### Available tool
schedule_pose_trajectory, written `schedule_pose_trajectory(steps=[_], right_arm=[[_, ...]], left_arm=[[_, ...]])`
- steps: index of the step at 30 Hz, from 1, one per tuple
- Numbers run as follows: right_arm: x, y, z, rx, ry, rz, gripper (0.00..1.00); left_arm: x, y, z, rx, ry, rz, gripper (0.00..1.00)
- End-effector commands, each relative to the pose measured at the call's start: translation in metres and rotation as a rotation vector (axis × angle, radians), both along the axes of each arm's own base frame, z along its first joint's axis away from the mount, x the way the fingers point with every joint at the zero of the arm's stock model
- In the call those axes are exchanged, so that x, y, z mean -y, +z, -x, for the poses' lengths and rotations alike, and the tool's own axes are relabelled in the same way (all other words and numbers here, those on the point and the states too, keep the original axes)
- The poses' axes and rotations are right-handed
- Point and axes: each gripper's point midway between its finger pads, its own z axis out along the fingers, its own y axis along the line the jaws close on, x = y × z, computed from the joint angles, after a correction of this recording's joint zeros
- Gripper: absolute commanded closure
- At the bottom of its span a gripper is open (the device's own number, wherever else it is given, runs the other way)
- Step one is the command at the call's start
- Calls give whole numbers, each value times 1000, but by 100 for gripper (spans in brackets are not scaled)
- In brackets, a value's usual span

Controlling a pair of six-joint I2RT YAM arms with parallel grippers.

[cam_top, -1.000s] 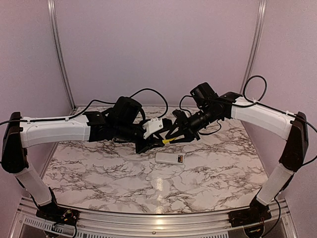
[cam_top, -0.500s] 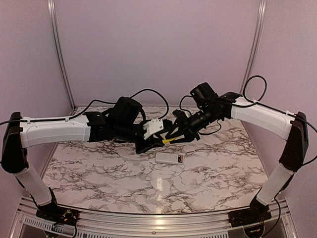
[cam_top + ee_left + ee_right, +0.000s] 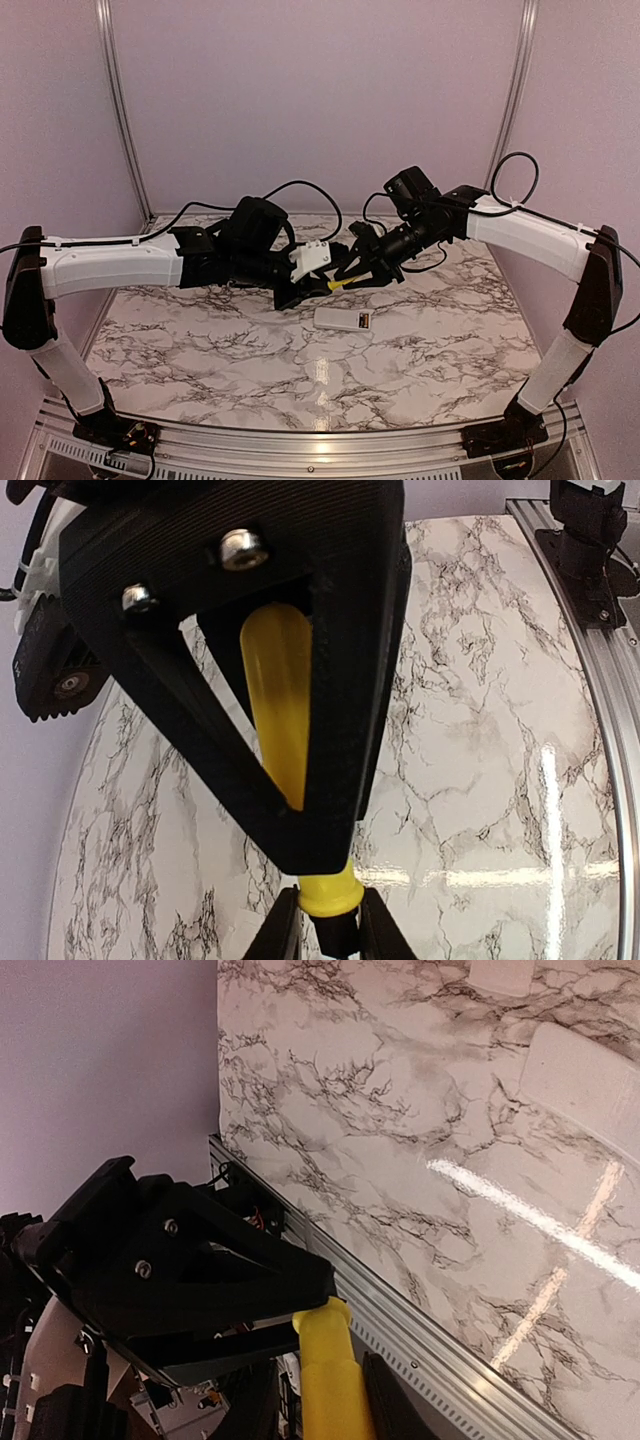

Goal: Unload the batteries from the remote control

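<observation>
The remote control (image 3: 343,320) lies flat on the marble table, a white bar with a dark recess at its right end. Batteries show there. Above and behind it both grippers meet on a yellow-handled screwdriver (image 3: 340,284). My left gripper (image 3: 324,288) is shut on its black collar just past the yellow end (image 3: 328,898); the gripper shows in the left wrist view (image 3: 330,925). My right gripper (image 3: 354,277) has the yellow handle (image 3: 325,1345) between its part-open fingers, which stand close on both sides in the right wrist view (image 3: 322,1400).
The marble table (image 3: 200,340) has a metal rail along its near edge (image 3: 300,445). Purple walls close the back and sides. Both arms span the middle, with cables looping above them (image 3: 300,190).
</observation>
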Motion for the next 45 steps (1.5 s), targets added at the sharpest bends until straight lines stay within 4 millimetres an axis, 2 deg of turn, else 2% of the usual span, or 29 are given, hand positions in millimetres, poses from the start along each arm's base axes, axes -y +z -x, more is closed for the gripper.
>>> schedule_pose_trajectory(steps=[1, 7, 23, 26, 31, 32, 34, 37, 39, 40, 45], right_arm=[[-9, 14, -11, 51, -12, -26, 72], [-9, 14, -12, 55, -16, -22, 72], [-10, 15, -8, 46, -8, -24, 79], [-12, 15, -8, 48, -5, -27, 84], [-12, 16, -8, 52, -5, -28, 100], [-12, 17, -8, 54, -6, -27, 100], [-12, 19, -9, 61, -10, -22, 100], [-10, 20, -11, 74, -16, -10, 100], [-9, 19, -12, 83, -22, 2, 100], [-8, 20, -13, 90, -26, 8, 100], [2, 18, -18, 130, -66, 60, 100]], left_arm=[[-3, 5, 7, 19, -18, 9, 100], [-3, 6, 10, 9, -24, 15, 100], [-4, 3, 6, 16, -4, 8, 100], [-4, 4, 6, 20, -6, 10, 100], [-6, 6, 6, 28, -2, 14, 100], [-6, 7, 6, 31, 2, 17, 100], [-8, 10, 4, 37, 19, 26, 86], [-12, 17, -2, 60, 67, 58, 52], [-15, 22, -4, 75, 90, 82, 14], [-18, 23, -3, 84, 92, 87, 3], [-26, 17, 0, 112, 86, 60, 1]])
